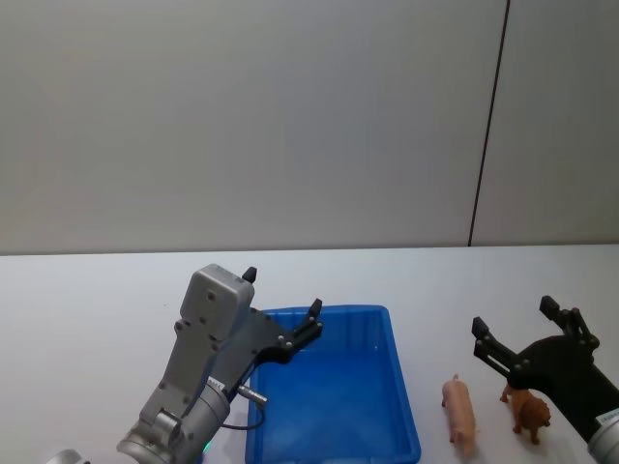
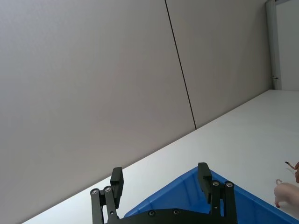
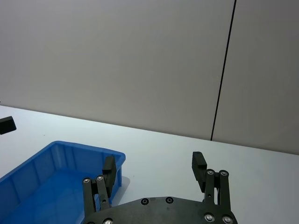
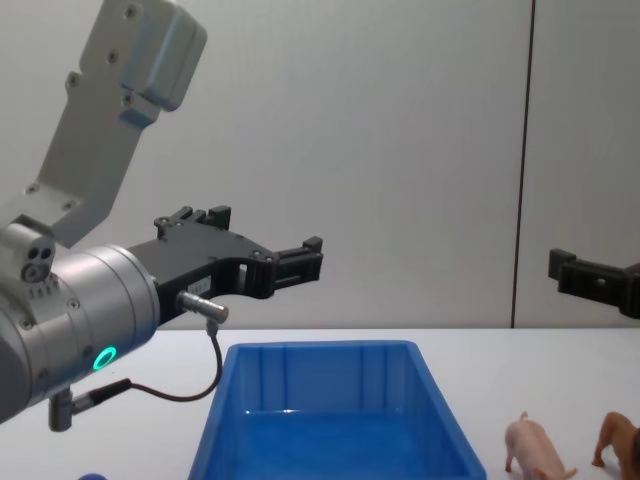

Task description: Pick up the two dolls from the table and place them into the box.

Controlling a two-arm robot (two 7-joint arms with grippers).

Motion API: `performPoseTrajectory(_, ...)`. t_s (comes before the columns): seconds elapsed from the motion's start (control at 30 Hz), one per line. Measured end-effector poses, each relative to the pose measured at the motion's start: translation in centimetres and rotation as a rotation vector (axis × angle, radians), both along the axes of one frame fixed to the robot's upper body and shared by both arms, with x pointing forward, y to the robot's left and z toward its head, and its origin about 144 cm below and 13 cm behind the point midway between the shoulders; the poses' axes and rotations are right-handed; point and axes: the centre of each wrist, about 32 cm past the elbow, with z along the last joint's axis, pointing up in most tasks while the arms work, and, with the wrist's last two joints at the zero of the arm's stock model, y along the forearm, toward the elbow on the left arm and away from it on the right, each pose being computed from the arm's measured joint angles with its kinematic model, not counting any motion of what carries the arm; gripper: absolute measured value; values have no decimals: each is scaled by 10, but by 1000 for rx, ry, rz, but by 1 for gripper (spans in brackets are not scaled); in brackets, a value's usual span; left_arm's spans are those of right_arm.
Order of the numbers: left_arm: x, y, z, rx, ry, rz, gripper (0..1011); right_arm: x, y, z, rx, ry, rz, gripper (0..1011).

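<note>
- Blue plastic, the box [image 1: 334,391] sits on the white table [image 1: 87,309] close to the tabletop's near edge, about midway along it.
- We see the pink pig [image 1: 461,414] on its feet on the tabletop just right of the box, apart from its wall, also by the near edge.
- We see the reddish-brown animal [image 1: 531,416] just right of the pig, not touching it; it is partly hidden under the right gripper in the head view.
- We find the left gripper [image 1: 282,291] raised above the box's far left corner, its jaws spread wide and holding nothing.
- We find the right gripper [image 1: 514,316] in the air over the brown animal, its jaws likewise spread and empty, touching neither doll.
</note>
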Motion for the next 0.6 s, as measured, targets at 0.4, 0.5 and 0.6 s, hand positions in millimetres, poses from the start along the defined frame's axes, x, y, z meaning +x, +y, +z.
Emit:
performPoseTrajectory(0.4, 0, 0, 0, 0, 0, 0, 1001, 0, 0, 0, 0, 0, 0, 1001)
performPoseTrajectory(0.5, 0, 0, 0, 0, 0, 0, 1001, 0, 0, 0, 0, 0, 0, 1001)
performPoseTrajectory(0.6, 0, 0, 0, 0, 0, 0, 1001, 0, 0, 0, 0, 0, 0, 1001)
